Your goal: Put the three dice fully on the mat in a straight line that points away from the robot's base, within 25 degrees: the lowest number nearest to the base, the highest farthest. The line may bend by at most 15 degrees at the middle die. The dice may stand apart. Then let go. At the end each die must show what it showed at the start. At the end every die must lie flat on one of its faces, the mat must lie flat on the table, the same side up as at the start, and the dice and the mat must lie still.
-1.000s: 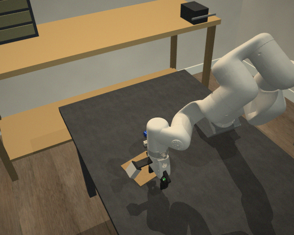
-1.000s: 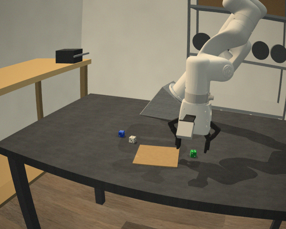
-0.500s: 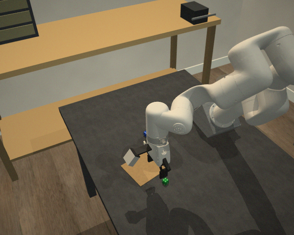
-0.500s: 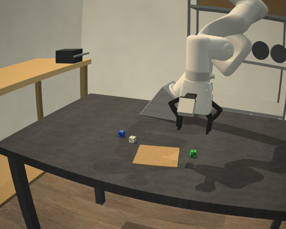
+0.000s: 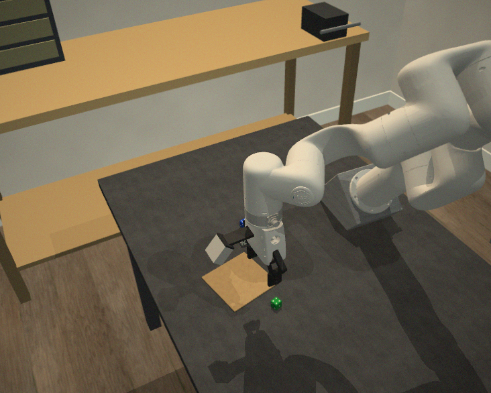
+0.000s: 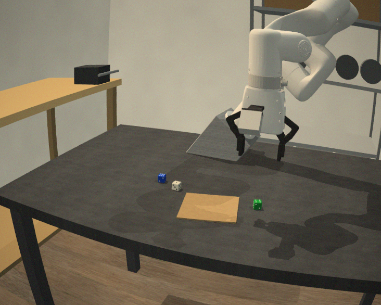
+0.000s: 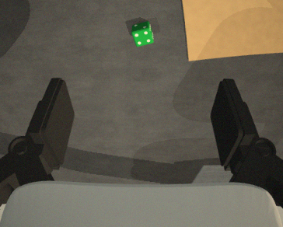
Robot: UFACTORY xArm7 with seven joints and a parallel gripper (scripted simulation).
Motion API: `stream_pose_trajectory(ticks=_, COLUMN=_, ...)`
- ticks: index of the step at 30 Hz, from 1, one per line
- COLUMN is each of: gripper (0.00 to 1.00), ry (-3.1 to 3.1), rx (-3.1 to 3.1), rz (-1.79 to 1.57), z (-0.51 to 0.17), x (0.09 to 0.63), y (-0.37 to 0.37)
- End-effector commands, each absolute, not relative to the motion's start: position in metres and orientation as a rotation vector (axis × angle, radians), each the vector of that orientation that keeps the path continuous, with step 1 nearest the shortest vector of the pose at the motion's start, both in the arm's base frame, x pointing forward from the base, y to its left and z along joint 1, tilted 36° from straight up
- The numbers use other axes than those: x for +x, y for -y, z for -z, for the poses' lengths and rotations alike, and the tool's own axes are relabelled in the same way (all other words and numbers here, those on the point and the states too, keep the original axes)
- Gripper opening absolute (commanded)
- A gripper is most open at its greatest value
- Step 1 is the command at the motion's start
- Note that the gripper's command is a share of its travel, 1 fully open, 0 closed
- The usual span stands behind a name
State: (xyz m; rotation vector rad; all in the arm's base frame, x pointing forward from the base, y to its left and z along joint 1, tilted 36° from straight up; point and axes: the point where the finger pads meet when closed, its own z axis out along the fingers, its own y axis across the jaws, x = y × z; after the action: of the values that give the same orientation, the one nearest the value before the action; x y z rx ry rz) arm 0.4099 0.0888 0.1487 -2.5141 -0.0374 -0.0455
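Observation:
A tan square mat (image 5: 235, 284) (image 6: 207, 208) (image 7: 232, 11) lies flat on the dark table. A green die (image 5: 276, 303) (image 6: 257, 204) (image 7: 142, 34) sits on the table just off the mat's edge. A white die (image 6: 176, 185) and a blue die (image 6: 161, 178) (image 5: 241, 222) sit on the table beside the mat's opposite corner; the arm hides the white die in the top view. My gripper (image 5: 261, 268) (image 6: 259, 155) (image 7: 142, 96) is open and empty. It hangs well above the table on the base side of the green die.
The robot's grey base plate (image 5: 347, 208) (image 6: 216, 139) lies behind the gripper. A wooden bench with a black box (image 5: 324, 20) (image 6: 90, 74) stands beyond the table. The table's front edge (image 6: 190, 264) runs close to the mat.

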Motion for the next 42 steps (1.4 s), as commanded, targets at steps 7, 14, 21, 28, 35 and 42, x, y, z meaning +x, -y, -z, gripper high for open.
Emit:
stream_pose_trajectory(ticks=7, gripper=1.0, ry=-0.005, rx=-2.514, rz=0.05, z=-0.091, x=0.405, y=-0.007)
stream_pose_trajectory(ticks=14, gripper=1.0, ry=-0.032, rx=-2.515, rz=0.039, z=-0.043, x=0.382, y=0.053)
stream_pose_trajectory(ticks=21, gripper=1.0, ry=-0.047, rx=-2.514, rz=0.027, z=-0.011, x=0.359, y=0.087)
stream_pose_trajectory(ticks=28, gripper=1.0, ry=-0.05, rx=-2.514, rz=0.024, z=-0.005, x=0.354, y=0.094)
stream_pose_trajectory(ticks=35, gripper=1.0, ry=-0.05, rx=-2.514, rz=0.024, z=-0.005, x=0.354, y=0.094)
stream_pose_trajectory(ticks=42, gripper=1.0, ry=-0.054, rx=-2.514, rz=0.023, z=-0.005, x=0.354, y=0.094)
